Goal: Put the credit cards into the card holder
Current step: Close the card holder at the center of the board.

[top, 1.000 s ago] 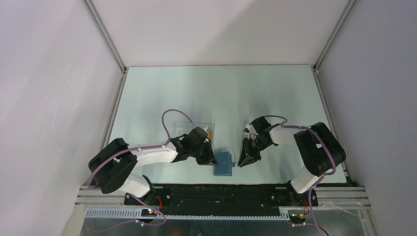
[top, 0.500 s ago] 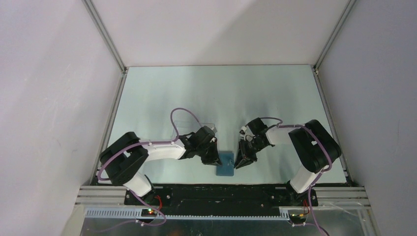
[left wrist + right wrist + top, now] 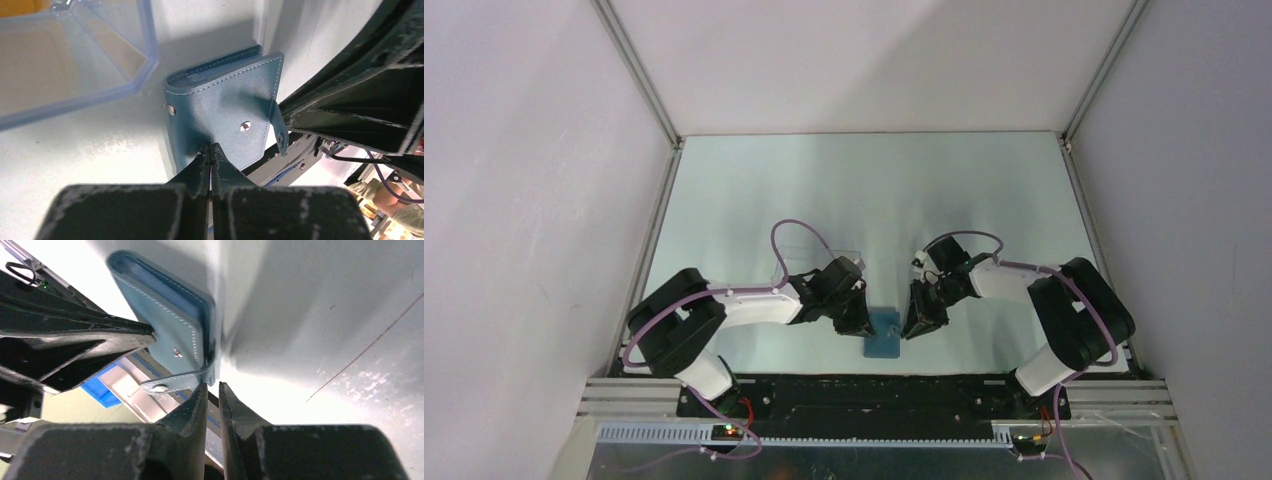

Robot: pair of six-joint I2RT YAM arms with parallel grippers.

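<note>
The blue card holder (image 3: 884, 338) lies folded shut near the table's front edge, between my two grippers. In the left wrist view the card holder (image 3: 225, 100) shows two metal snaps and a strap hanging at its right edge. My left gripper (image 3: 211, 146) is shut, its tips pressing on the cover; it also shows in the top view (image 3: 860, 326). My right gripper (image 3: 212, 385) is nearly shut with a thin empty gap, right beside the snap strap (image 3: 165, 386) at the card holder's edge (image 3: 170, 325). An orange-tan patch (image 3: 17, 5) shows behind clear plastic; I cannot tell if it is a card.
A clear plastic tray (image 3: 75, 55) sits just left of and behind the card holder, under my left arm in the top view (image 3: 799, 265). White enclosure walls stand on three sides. The black base rail (image 3: 874, 395) runs along the near edge.
My left gripper has moved right onto the card holder's left side. My right gripper has shifted slightly left, up to its right edge. The card holder has shifted slightly right.
</note>
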